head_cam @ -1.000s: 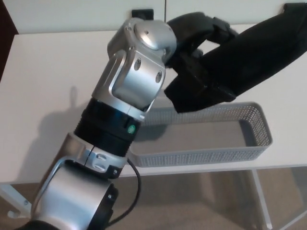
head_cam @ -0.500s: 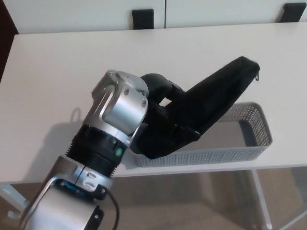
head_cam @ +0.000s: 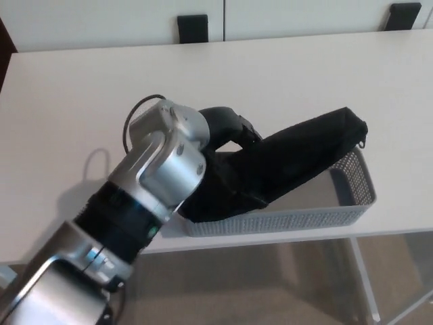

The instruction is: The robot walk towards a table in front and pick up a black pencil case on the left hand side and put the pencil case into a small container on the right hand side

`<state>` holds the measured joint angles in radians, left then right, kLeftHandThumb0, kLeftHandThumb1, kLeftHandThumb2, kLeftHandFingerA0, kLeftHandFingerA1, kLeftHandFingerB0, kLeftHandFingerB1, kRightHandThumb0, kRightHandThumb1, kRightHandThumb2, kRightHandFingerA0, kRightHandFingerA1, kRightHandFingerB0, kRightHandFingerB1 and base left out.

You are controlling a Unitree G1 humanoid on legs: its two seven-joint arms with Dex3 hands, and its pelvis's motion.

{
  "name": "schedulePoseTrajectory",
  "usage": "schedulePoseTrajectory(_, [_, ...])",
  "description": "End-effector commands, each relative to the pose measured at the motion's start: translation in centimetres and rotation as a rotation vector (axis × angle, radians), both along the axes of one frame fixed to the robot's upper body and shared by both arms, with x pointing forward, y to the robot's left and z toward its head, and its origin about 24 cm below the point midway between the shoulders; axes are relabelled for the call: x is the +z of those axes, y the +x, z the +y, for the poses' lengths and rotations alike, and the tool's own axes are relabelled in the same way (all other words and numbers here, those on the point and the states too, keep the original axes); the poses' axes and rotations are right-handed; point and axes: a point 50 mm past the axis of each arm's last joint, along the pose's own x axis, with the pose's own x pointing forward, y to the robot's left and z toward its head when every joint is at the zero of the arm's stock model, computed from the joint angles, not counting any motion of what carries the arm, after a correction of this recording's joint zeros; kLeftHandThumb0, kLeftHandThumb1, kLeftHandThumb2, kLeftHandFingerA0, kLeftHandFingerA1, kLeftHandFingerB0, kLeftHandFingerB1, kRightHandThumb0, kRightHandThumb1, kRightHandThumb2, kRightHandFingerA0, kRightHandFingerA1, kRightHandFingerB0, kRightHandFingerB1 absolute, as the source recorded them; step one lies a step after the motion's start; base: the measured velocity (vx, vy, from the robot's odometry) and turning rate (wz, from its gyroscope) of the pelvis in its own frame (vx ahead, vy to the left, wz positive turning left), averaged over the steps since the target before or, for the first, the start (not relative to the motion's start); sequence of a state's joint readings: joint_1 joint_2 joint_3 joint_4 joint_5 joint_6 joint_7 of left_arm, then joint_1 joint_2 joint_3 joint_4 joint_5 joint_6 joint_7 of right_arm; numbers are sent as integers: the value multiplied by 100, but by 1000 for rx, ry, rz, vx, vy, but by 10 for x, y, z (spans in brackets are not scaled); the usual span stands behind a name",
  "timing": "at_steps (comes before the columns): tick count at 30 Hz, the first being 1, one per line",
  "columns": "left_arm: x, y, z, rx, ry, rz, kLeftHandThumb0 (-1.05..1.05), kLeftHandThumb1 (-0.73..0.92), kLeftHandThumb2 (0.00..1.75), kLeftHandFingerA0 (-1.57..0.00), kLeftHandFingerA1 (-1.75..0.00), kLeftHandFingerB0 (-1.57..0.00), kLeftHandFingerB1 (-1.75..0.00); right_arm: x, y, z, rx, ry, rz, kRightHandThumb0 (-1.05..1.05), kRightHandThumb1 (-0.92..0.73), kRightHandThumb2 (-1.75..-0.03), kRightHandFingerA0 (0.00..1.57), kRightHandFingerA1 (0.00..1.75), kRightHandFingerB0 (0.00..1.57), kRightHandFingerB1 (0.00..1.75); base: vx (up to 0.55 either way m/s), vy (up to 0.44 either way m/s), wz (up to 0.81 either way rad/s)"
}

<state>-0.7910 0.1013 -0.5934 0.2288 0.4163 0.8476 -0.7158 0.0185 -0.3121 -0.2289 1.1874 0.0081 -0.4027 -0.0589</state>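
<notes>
Pale and bare, the white table (head_cam: 74,88) fills most of my head view, its near edge running across the lower part of the picture with brownish floor (head_cam: 270,284) showing below it and a thin white table leg (head_cam: 363,271) at the lower right. Along the far edge stand white panels (head_cam: 101,20), with two small black brackets (head_cam: 192,27) set where the panels meet the tabletop, one left of centre and one at the far right.

My left arm (head_cam: 145,186) comes up from the lower left, silver at the wrist and black at the forearm collar, casting a soft shadow on the table to its left. My left hand (head_cam: 226,132) is opening around the lower end of the black pencil case (head_cam: 298,152), fingers over its top. The case lies tilted, its lower end down inside the grey mesh container (head_cam: 355,196) and its far end, with a small zip pull, raised over the container's right rim. The container sits at the table's near edge, right of centre, its perforated front wall facing me and part of its floor bare at the right.

My right hand does not appear.
</notes>
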Motion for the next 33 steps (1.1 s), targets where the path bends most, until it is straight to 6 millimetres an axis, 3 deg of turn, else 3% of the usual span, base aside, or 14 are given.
schedulePoseTrajectory(1, [-4, -3, 14, -94, 133, -104, -87, 51, 95, 0, -9, 0, -8, 3, 1, -6, -15, -1, 1, -41, -45, -73, 64, 62, 37, 48, 0, 0, 0])
schedulePoseTrajectory(3, [17, -3, 5, -114, 86, -191, -96, 58, 98, 0, 0, 0, 0, 4, 4, -6, 7, -18, 9, -45, -46, -74, 65, 62, 36, 48, 0, 0, 0])
schedulePoseTrajectory(15, [56, 4, 4, -132, -8, -307, -89, 52, 96, 0, -8, 0, -5, 3, 1, -6, 6, -16, 13, -44, -45, -74, 65, 63, 36, 49, 0, 0, 0])
schedulePoseTrajectory(16, [61, 5, 5, -129, -20, -314, -89, 53, 96, 0, -8, 0, -4, 3, 0, -5, 6, -15, 16, -36, -56, -57, 68, 52, 42, 38, 0, 0, 0])
schedulePoseTrajectory(18, [62, 6, 5, -128, -26, -317, -89, 53, 96, 0, -8, 0, -4, 2, 0, -5, 6, -14, 18, -36, -56, -57, 68, 52, 42, 38, 0, 0, 0])
schedulePoseTrajectory(19, [71, 8, 4, -118, -54, -332, -87, 51, 94, 0, -9, 0, -6, 2, -1, -5, 7, -17, 21, -44, -45, -73, 67, 63, 38, 48, 0, 0, 0])
schedulePoseTrajectory(22, [75, 9, 4, -113, -68, -338, -87, 51, 94, 0, -9, 0, -6, 2, -1, -5, 8, -18, 23, -44, -45, -73, 67, 63, 38, 48, 0, 0, 0])
schedulePoseTrajectory(23, [112, 10, 5, -113, -118, -450, -90, 53, 94, 0, -4, 0, -3, 1, -2, -3, 8, -17, 19, -44, -45, -73, 69, 64, 38, 48, 0, 0, 0])
schedulePoseTrajectory(25, [127, 10, 5, -129, -133, -507, -89, 52, 96, 0, -6, 0, -4, 2, 0, -4, 9, -21, 17, -45, -45, -74, 70, 65, 38, 49, 0, 0, 0])
schedulePoseTrajectory(26, [147, 8, 7, -138, -162, -554, -90, 55, 99, 0, -7, 0, -5, 3, 0, -4, 12, -23, 14, -43, -45, -73, 67, 64, 38, 49, 0, 0, 0])
schedulePoseTrajectory(27, [178, 3, 11, -152, -203, -631, -91, 57, 100, 0, -7, 0, -5, 3, 1, -4, 19, -29, 13, -44, -45, -73, 67, 63, 38, 49, 0, 0, 0])
schedulePoseTrajectory(28, [191, 0, 14, -155, -219, -665, -91, 57, 100, 0, -7, 0, -5, 3, 1, -4, 23, -34, 16, -44, -45, -73, 67, 63, 38, 49, 0, 0, 0])
schedulePoseTrajectory(29, [229, -8, 25, -144, -306, -746, -95, 58, 97, 0, -1, 0, 0, 3, 1, -4, 23, -29, 21, -43, -45, -73, 68, 64, 37, 49, 0, 0, 0])
schedulePoseTrajectory(33, [272, -28, 48, -124, -376, -834, -89, 55, 95, 0, -7, 0, -5, 2, -6, -6, 19, -28, 31, -45, -44, -75, 68, 65, 38, 49, 0, 0, 0])
